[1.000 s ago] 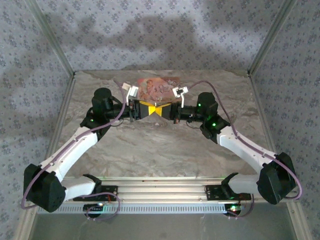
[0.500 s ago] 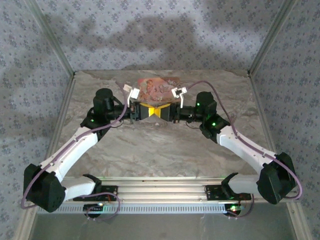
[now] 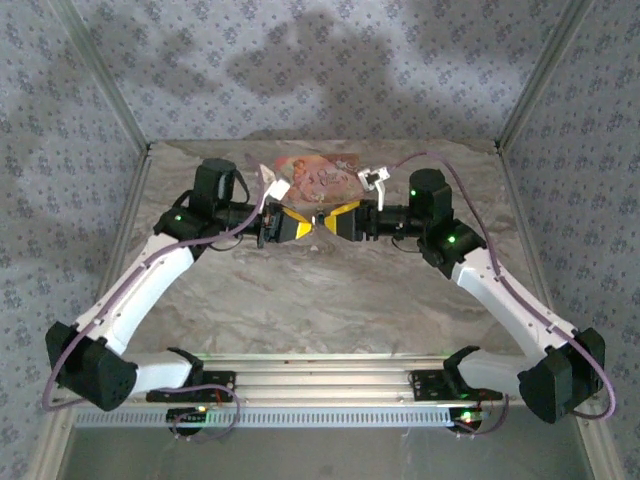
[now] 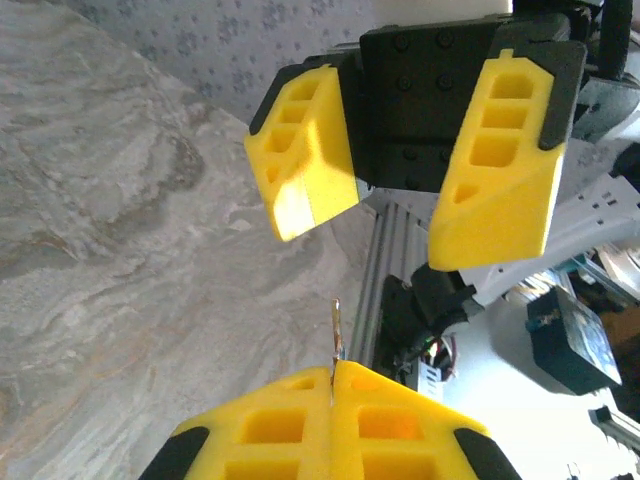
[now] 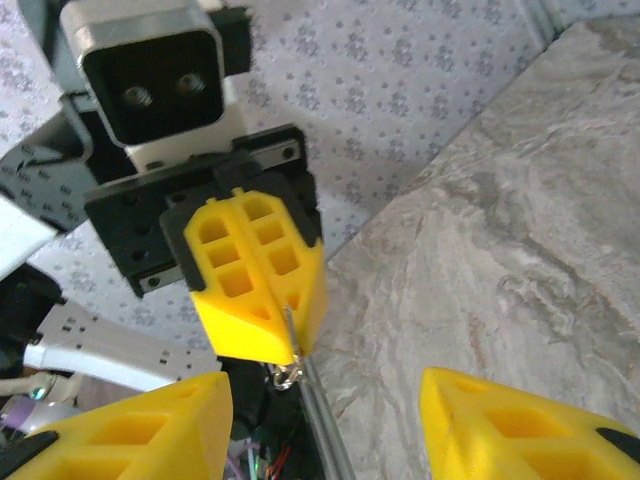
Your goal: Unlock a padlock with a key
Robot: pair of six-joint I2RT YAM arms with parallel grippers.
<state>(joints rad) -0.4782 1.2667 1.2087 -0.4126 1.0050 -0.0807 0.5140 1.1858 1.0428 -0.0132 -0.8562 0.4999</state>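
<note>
My left gripper (image 4: 332,383) is shut on the key (image 4: 336,328), whose thin metal blade sticks up edge-on from between the yellow pads. In the right wrist view the key (image 5: 289,328) shows in the left gripper (image 5: 262,290), with a small wire ring hanging under it. My right gripper (image 5: 325,425) stands open, facing the left one, its two yellow fingers (image 4: 305,150) well apart and nothing between them. From above, both grippers meet tip to tip over the table, left (image 3: 298,225) and right (image 3: 340,221). The padlock is out of view.
A pink printed box (image 3: 318,172) lies on the marbled table (image 3: 330,290) just behind the grippers. Patterned walls close the back and sides. An aluminium rail (image 3: 320,385) with the arm bases runs along the near edge.
The right gripper has opened and let go at the left gripper's tip. The left gripper has closed fully on the key. Both wrists have shifted slightly.
</note>
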